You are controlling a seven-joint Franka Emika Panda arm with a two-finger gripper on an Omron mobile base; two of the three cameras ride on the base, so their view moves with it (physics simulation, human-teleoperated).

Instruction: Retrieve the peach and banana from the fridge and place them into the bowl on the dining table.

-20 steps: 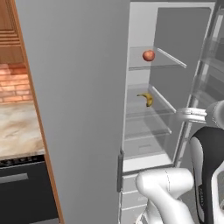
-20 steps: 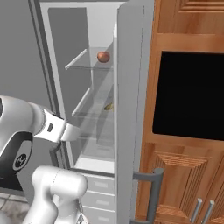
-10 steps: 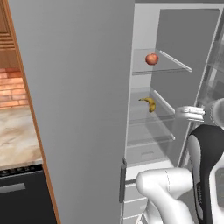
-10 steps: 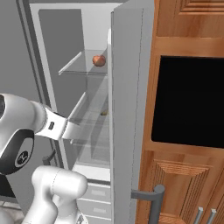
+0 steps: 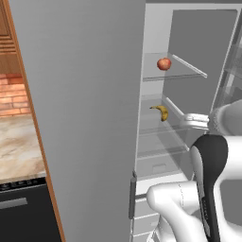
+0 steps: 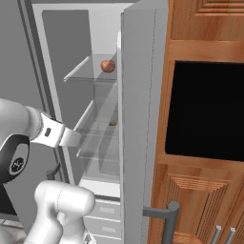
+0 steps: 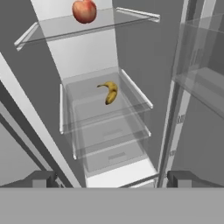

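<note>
The grey fridge (image 5: 85, 118) stands open in front of me. The reddish peach (image 5: 164, 64) rests on the upper glass shelf, and the yellow banana (image 5: 161, 111) lies on the shelf below it. In the hand view the peach (image 7: 84, 10) is at the top and the banana (image 7: 110, 92) is in the middle. My gripper (image 7: 111, 179) is open with nothing between its fingers, held at the fridge opening, short of the banana's shelf and slightly above it. From the right, the peach (image 6: 107, 66) shows and the door edge half hides the banana (image 6: 113, 122). The bowl and the dining table are out of view.
The open fridge door (image 6: 138, 119) with its bar handle (image 6: 162, 212) juts out at my right, beside a black oven (image 6: 209, 109) set in wooden cabinets. Door shelves (image 7: 201, 83) line the other side. White drawers (image 7: 122, 173) sit low. A marbled counter (image 5: 19, 151) lies left.
The whole picture has shifted in both base views, so the camera has moved nearer the fridge. The fruits lie as before and the gripper stays open.
</note>
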